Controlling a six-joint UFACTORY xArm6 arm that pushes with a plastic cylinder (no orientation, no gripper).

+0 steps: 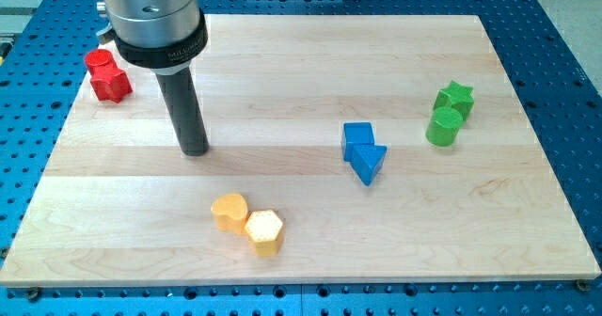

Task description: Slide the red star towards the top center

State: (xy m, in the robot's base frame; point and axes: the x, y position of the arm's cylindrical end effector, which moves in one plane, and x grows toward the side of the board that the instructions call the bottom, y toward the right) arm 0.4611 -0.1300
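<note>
Tip (194, 150) bare, touching nothing | red star (108, 76) at its 10 o'clock | light, rigid, slides easily; push its left face.

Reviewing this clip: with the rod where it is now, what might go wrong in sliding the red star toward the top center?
1. My tip stands below and to the right of the red star, apart from it. Pushing from this side would probably drive it toward the board's left edge.
2. The red star sits near the top left corner, so a glancing push might tip it off the board.
</note>
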